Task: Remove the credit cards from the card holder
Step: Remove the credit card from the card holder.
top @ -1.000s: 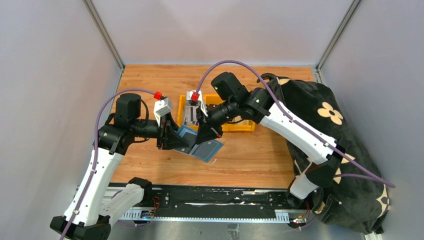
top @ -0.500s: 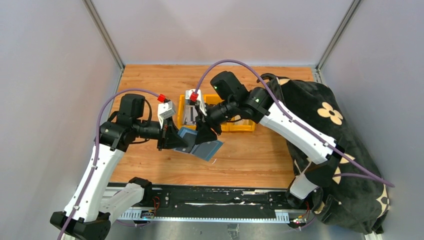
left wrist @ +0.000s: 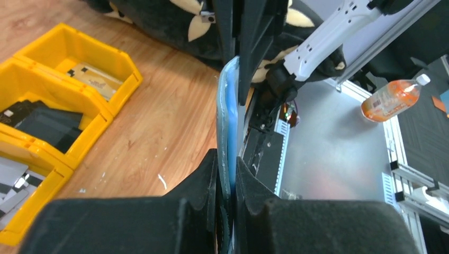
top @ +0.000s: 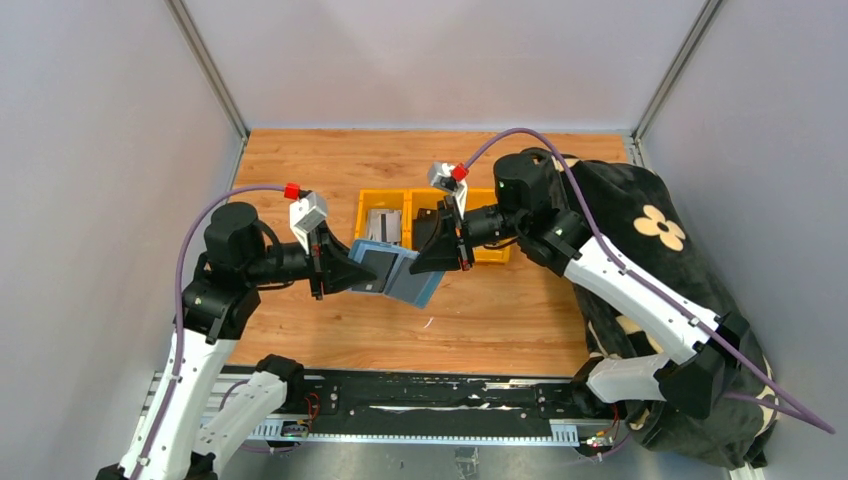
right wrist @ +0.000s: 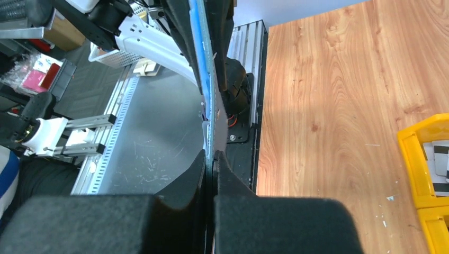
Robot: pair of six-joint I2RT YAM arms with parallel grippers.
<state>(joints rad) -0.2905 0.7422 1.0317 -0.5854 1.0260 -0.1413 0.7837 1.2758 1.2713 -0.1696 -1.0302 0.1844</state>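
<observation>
**A:** What is around you?

**B:** There is a wooden desk [top: 500, 320], with a black fabric bag with cream flowers [top: 650, 260] slumped along its right side. Three yellow bins [top: 360, 214] sit side by side near the middle.

**A:** And the card holder?

**B:** The card holder [top: 398, 276] is off the desk, in front of the bins, hanging spread open between my two arms. My left gripper [top: 352, 272] is pinching its left edge. My right gripper [top: 432, 258] is pressed tight on the opposite edge. Each wrist view shows it edge-on between the fingers.

**A:** Any cards?

**B:** Dark grey cards [left wrist: 47, 120] lie in one bin. I cannot tell whether any are in the holder.
</observation>
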